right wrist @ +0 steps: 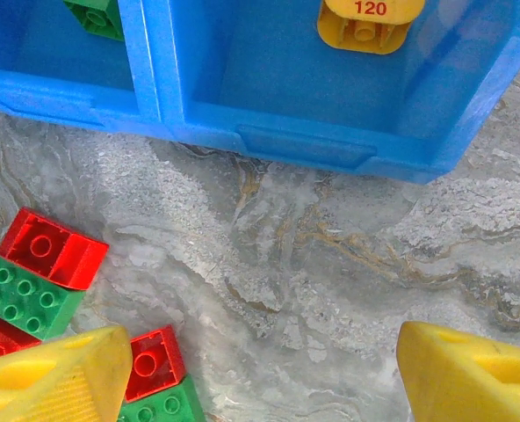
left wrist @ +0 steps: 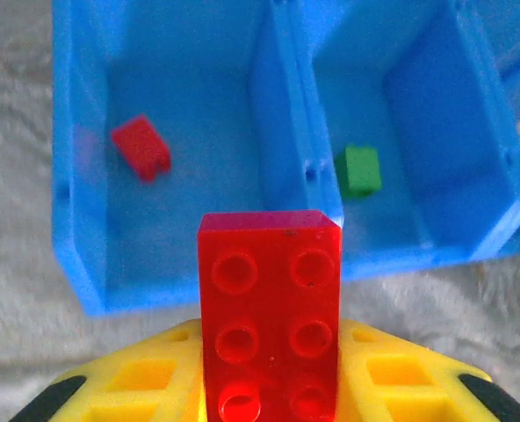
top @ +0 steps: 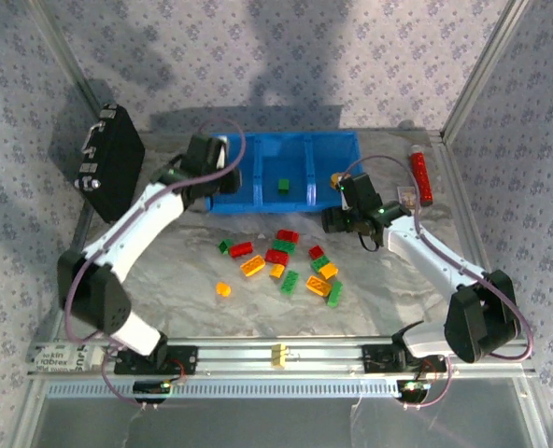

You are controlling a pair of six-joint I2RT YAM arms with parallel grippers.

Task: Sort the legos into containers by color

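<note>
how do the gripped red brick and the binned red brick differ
The held red brick is clamped in the left gripper over the blue bin's near edge; the binned red brick lies loose in the left compartment. The held one shows six studs; the binned one's are unclear. Both are red.

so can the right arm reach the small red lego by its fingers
probably yes: its open, empty fingers hover right by the small red lego, nothing on top of it

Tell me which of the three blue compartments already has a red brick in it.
The left compartment: a small red brick lies on its floor. The middle compartment holds a green brick, the right compartment a yellow piece.
</note>
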